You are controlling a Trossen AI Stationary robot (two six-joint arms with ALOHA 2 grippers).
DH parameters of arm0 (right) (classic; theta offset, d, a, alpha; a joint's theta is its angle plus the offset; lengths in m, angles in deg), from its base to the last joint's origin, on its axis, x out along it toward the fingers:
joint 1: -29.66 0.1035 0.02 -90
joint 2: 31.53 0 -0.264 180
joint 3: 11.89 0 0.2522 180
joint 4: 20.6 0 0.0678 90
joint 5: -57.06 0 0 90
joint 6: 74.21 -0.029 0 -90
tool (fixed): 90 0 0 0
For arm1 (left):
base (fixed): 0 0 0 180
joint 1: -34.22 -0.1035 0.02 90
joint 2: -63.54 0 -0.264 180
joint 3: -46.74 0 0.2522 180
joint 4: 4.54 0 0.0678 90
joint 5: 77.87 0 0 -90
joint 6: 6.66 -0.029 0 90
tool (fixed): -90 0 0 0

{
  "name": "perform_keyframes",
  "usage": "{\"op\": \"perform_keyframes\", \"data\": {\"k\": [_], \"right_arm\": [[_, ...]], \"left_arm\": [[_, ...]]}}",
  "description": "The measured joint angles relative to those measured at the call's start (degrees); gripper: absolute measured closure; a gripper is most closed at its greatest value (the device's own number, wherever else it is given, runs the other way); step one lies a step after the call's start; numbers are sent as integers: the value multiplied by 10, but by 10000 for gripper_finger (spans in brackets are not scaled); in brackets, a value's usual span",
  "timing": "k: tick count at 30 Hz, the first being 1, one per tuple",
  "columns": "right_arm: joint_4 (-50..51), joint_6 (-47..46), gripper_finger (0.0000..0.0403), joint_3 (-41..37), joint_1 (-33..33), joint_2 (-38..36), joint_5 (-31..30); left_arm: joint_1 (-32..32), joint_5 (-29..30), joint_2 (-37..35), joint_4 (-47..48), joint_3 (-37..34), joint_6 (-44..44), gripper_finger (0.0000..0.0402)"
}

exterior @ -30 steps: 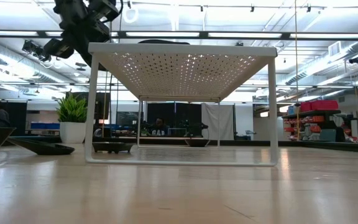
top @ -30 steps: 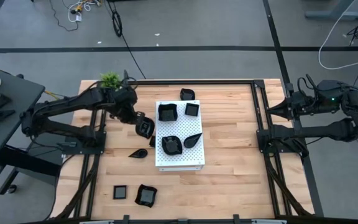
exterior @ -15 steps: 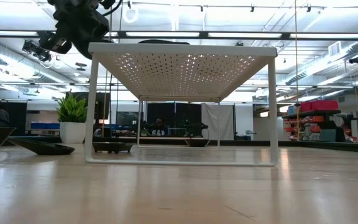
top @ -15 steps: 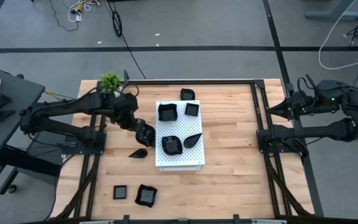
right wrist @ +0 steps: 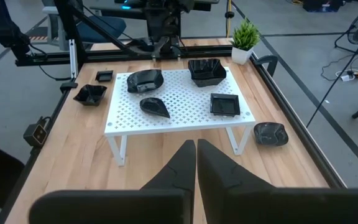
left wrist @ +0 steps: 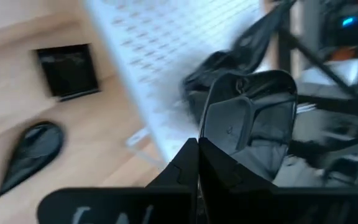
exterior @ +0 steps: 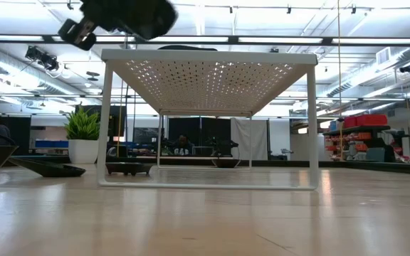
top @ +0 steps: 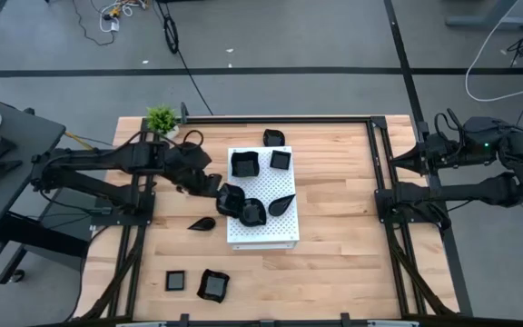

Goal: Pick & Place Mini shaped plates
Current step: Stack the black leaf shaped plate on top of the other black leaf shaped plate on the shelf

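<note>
Left tool [top: 226, 193], clamped on a plate's [left wrist: 248, 118] rim above the board [top: 266, 232] edge; right tool [right wrist: 196, 163] shut, idle; the thin grip may let it slip onto plates just ahead.

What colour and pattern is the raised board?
White, perforated with rows of small holes; the right wrist view shows the raised board best.

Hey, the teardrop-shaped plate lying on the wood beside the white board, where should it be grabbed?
Probably pinch the teardrop plate's raised rim at its wide rounded end, coming straight down from above. It lies flat on the table, apart from other things, and its pointed tip looks too narrow.
</note>
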Motion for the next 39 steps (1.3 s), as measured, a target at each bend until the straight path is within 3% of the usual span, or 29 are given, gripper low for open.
{"op": "perform_keyframes", "data": {"k": [19, 25, 39], "right_arm": [[0, 0, 381, 0, 0, 0, 0], [0, 0, 381, 0, 0, 0, 0], [0, 0, 381, 0, 0, 0, 0]], "left_arm": [[104, 99, 89, -133, 0, 219, 397], [122, 136, 91, -136, 0, 273, 394], [133, 156, 118, -130, 0, 312, 394]]}}
